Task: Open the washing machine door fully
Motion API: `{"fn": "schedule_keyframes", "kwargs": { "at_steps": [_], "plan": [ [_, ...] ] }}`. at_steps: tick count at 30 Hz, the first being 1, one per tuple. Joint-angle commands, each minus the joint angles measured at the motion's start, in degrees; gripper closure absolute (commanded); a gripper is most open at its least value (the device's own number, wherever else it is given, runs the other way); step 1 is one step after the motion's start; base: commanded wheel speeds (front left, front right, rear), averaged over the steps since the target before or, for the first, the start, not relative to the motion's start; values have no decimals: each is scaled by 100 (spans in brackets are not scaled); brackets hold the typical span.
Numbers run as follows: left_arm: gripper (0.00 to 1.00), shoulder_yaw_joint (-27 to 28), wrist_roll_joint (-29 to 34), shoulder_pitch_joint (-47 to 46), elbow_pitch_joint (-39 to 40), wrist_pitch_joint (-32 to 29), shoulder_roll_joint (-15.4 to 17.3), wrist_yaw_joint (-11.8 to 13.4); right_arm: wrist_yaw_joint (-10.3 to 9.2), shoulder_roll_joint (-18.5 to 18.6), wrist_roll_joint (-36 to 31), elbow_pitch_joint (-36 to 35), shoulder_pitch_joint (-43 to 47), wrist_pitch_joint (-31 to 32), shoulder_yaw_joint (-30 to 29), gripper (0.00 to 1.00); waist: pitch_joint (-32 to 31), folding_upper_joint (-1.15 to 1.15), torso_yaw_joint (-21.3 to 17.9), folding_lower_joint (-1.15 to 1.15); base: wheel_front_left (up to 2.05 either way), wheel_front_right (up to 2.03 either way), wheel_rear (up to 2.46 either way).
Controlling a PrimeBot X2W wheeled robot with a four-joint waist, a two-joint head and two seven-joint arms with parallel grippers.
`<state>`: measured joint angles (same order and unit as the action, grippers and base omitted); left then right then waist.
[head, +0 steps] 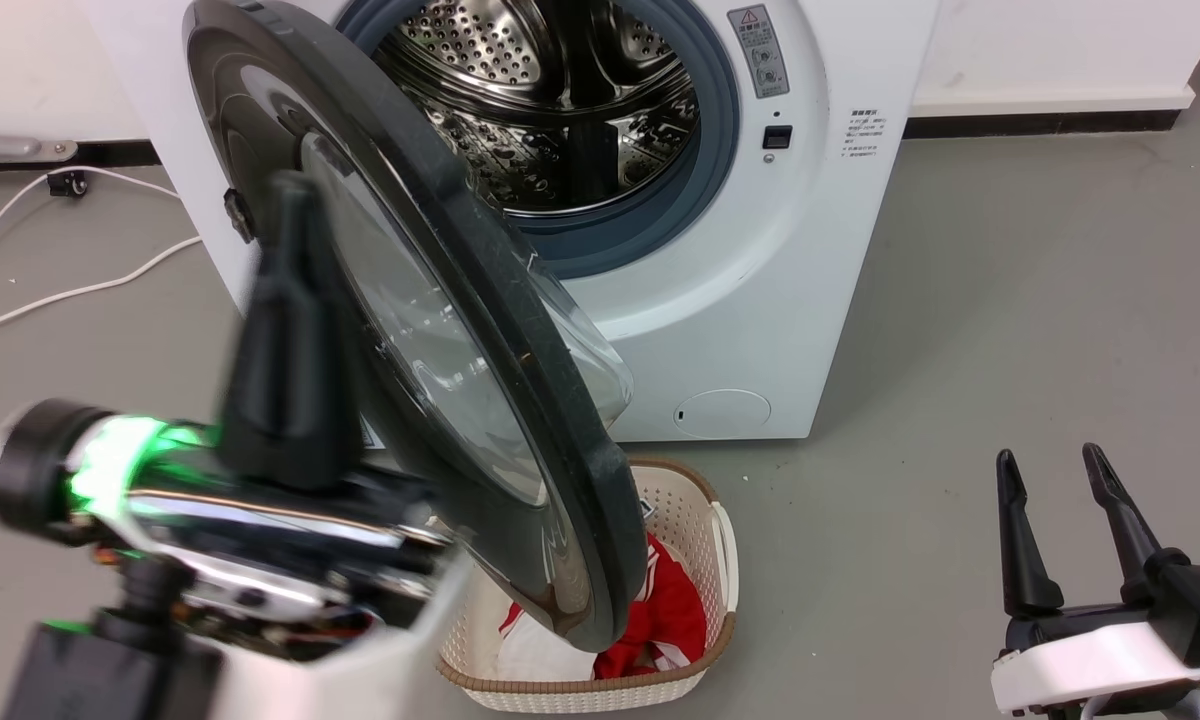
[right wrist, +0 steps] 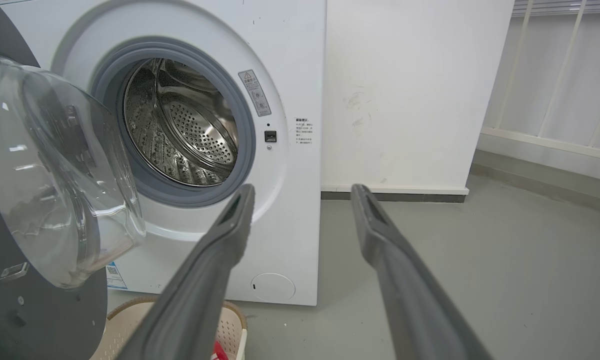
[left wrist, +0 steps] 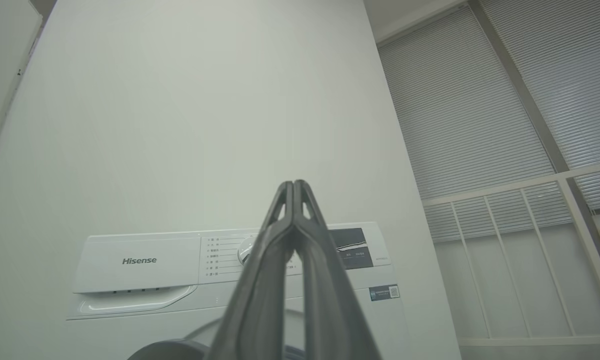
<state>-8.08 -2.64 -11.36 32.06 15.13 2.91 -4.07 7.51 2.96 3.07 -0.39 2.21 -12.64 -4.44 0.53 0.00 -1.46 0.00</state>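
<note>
**Door swung out, left claw closed at its outer face**

Left gripper (head: pixel 290 200): near left in the head view, blurred, green light on the wrist. The two long dark fingers are pressed together tip to tip, as the left wrist view (left wrist: pixel 294 186) confirms, with nothing between them. They sit just beside the outer face of the door. Contact: cannot tell.

Right gripper (head: pixel 1048 458): near right, low over the grey floor, well apart from the machine. The fingers are spread wide and empty, as the right wrist view (right wrist: pixel 304 192) shows too.

Cream perforated laundry basket with brown rim (head: pixel 725 545): on the floor just in front of the machine, red and white cloth (head: pixel 675 610) inside.

Large round black-rimmed washing machine door with bulging clear glass bowl (head: pixel 430 370): hinged at the left and swung well out from the front. Its free edge points near and overhangs the basket. The glass bowl faces right, towards the opening (right wrist: pixel 55 175).

Big white front-loading washing machine (head: pixel 760 300): behind the door. The perforated steel drum (head: pixel 540 100) is exposed and ringed by a grey rubber gasket. The round filter cap (head: pixel 722 413) sits low right.

Far left: white cables (head: pixel 60 295) on the floor by the wall.
</note>
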Motion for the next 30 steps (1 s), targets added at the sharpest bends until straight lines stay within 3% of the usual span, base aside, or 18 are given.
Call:
{"fn": "schedule_keyframes", "kwargs": {
  "at_steps": [1,6,13,19,30],
  "plan": [
    [100,-154,-71,-29,38,3,-3,-50,-4,-16,16,10,-70,-16,7,0,-8,0,-2,0,0,0,0],
    [100,-1187,-425,104,-150,3,0,-199,-4,-16,37,40,-69,11,28,0,-21,0,-17,0,0,0,0],
    [100,-2259,-984,758,-1169,-291,99,-299,-4,-16,88,88,3,26,19,0,-63,0,-39,0,0,0,0],
    [100,-2389,-1182,1189,-2010,-923,202,-145,-4,-15,133,135,54,61,65,0,-63,0,-26,0,0,0,0],
    [100,-2311,-1177,589,-3031,-757,86,110,-4,-15,182,196,-21,106,176,0,-35,0,-134,0,0,0,0]
  ]
}}
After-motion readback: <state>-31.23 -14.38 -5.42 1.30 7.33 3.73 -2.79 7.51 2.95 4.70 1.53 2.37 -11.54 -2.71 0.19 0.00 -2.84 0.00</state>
